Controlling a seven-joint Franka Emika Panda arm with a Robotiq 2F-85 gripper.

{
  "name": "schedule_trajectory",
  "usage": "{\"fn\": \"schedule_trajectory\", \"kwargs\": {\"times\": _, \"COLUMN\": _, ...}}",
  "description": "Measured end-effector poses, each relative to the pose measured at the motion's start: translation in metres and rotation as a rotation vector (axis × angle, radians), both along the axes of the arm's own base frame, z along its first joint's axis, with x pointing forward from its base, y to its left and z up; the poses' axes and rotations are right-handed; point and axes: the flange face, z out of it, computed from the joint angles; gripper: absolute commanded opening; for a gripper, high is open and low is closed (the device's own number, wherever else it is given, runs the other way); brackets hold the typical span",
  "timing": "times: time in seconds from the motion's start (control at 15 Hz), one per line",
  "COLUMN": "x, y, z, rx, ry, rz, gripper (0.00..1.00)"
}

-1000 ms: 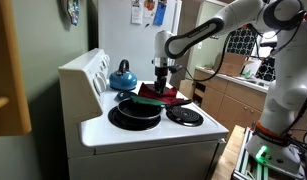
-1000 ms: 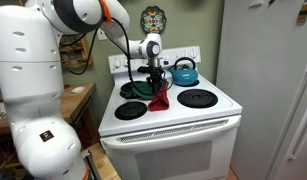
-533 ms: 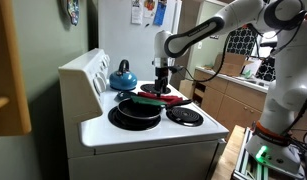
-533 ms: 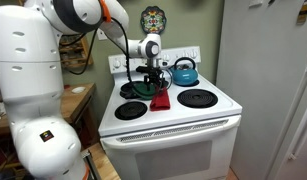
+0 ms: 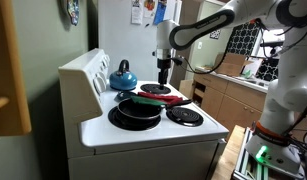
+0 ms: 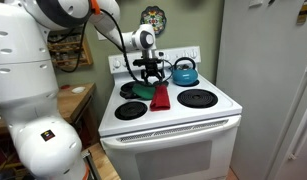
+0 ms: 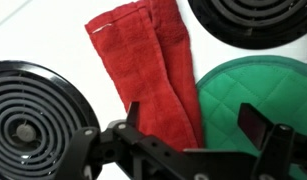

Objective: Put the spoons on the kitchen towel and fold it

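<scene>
From up here my gripper (image 7: 191, 116) is spread wide, the two fingers (image 7: 130, 122) well apart, and it holds nothing. In both exterior views it hangs point-down above the white worktop (image 5: 101, 128), clear of everything on it (image 6: 148, 72).

Straight below the gripper, running out from the gap between the fingers, lies the red kitchen towel (image 7: 151, 68). It is folded lengthwise into a long strip with one layer lapped over the other, flat on the worktop (image 7: 53, 30). In an exterior view I see it as a red strip under the gripper (image 6: 160, 98), and again here (image 5: 163, 93).

Under one finger, touching the towel's long edge, sits a round green quilted pad (image 7: 248, 92). To the other finger's side is a black coil burner (image 7: 33, 115), and a second burner (image 7: 248, 15) lies beyond the pad, past the towel's far end.

I cannot pick out the spoons: the wrist view shows only cloth and pad beneath me, and in the exterior views the red and green shapes are too small to tell apart from them.

A blue kettle (image 5: 121, 76) stands at the back of the worktop, well apart from the gripper (image 6: 183, 72).
</scene>
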Motion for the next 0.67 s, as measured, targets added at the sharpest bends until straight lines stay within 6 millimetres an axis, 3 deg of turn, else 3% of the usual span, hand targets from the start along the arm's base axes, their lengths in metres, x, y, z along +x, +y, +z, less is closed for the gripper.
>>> {"fn": "schedule_trajectory", "kwargs": {"times": 0.33, "x": -0.018, "y": 0.004, "z": 0.044, "rx": -0.097, "ry": -0.046, "rz": 0.192, "gripper": 1.0}}
{"fn": "schedule_trajectory", "kwargs": {"times": 0.67, "x": -0.027, "y": 0.003, "z": 0.064, "rx": -0.104, "ry": -0.076, "rz": 0.249, "gripper": 1.0}}
